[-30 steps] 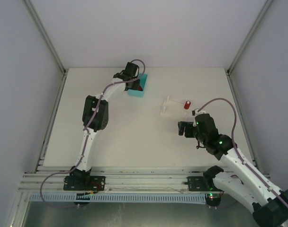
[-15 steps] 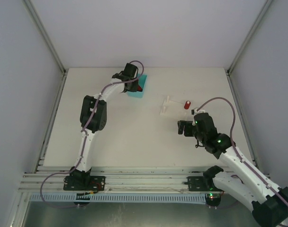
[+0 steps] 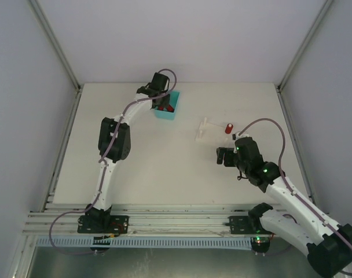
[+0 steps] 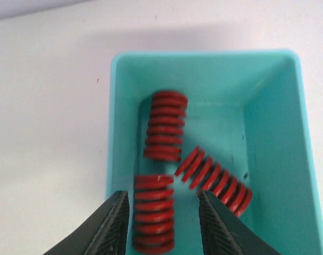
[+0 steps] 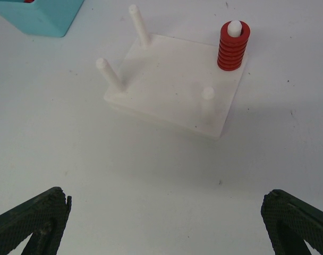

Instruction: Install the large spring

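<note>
Arm stretched far, the left gripper (image 4: 163, 219) is hanging spread above the teal bin (image 4: 273, 127), straddling a large spring (image 4: 152, 204) inside; the right gripper (image 5: 167, 231) is hovering splayed wide, well apart from the bin.

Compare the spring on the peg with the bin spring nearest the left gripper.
The peg spring stands upright, threaded on a post of the white base; the bin spring lies on its side, loose in the teal bin. The peg spring stands alone; the bin spring has two other springs beside it. Both are red coils.
</note>
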Motion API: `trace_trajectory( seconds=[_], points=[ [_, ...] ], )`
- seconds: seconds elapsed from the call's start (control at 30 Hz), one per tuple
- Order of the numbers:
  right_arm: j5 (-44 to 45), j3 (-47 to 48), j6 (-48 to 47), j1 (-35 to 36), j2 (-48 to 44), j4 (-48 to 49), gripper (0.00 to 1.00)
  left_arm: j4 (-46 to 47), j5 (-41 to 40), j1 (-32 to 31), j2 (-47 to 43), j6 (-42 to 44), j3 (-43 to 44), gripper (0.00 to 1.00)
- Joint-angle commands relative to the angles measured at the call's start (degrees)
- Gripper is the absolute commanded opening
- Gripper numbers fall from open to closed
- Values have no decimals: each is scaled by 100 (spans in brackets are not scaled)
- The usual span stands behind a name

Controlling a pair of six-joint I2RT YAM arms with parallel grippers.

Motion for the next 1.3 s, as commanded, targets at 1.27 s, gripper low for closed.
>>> trace_trajectory(
  seconds=[1.27],
  points=[
    [221,17,-24,13,-9,92,99,402,-334,5,2071,460,1053,42]
  ],
)
